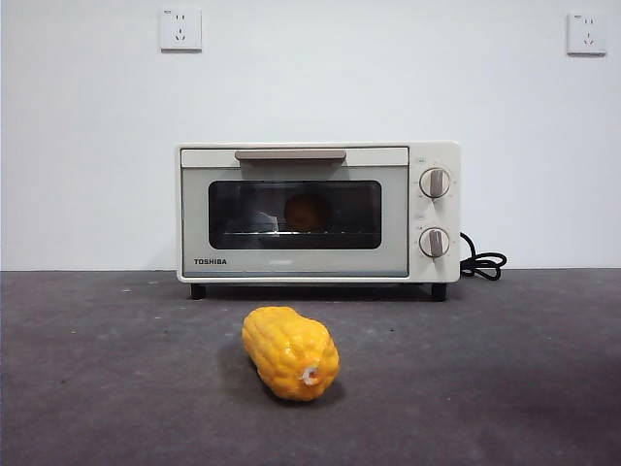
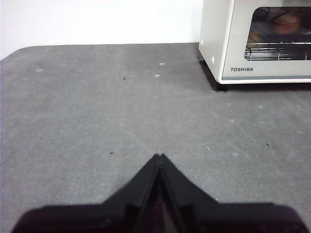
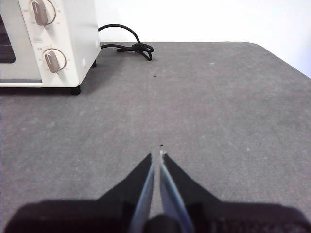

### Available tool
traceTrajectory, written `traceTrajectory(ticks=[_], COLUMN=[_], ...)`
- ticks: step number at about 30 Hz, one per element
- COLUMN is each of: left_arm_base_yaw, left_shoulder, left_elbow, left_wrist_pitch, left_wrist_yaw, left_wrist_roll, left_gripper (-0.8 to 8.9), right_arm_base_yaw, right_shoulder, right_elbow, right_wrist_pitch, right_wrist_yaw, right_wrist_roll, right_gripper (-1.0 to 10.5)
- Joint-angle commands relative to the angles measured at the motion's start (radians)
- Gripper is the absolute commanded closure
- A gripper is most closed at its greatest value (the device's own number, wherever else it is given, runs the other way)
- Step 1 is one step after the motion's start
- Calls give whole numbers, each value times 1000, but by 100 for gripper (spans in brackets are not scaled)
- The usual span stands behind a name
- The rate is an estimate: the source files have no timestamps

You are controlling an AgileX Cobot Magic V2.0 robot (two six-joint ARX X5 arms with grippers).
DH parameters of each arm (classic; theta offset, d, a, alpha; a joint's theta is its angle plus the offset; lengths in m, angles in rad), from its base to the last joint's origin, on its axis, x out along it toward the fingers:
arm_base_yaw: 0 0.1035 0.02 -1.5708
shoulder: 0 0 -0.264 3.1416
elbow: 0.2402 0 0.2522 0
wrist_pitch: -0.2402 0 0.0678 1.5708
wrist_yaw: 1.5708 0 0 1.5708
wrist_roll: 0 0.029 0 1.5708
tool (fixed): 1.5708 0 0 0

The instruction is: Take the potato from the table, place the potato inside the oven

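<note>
The cream-white Toshiba oven stands at the back of the table with its door closed. Through the dark window an orange-brown potato rests on the rack inside; the left wrist view also shows the potato dimly behind the glass. My left gripper is shut and holds nothing, low over bare table to the left of the oven. My right gripper is shut too, empty, over the table to the right of the oven. Neither arm shows in the front view.
A glossy, bumpy yellow corn-like object lies on the table in front of the oven. The oven's black power cord coils at its right rear, also seen as the cord in the right wrist view. A white wall stands behind.
</note>
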Motion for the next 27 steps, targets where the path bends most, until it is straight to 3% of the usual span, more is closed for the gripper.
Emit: traceTrajectory(ticks=[1, 27], left_arm_base_yaw=[4, 4], left_shoulder=[0, 0], left_elbow=[-9, -9], left_wrist_pitch=[6, 6], left_wrist_yaw=[-2, -2], left_wrist_roll=[-10, -10], left_gripper=[818, 817], right_arm_base_yaw=[1, 1], right_shoulder=[-3, -3], right_elbow=[-9, -9], right_wrist_pitch=[5, 5], right_wrist_yaw=[1, 1], right_wrist_roll=[11, 11], right_gripper=[914, 914])
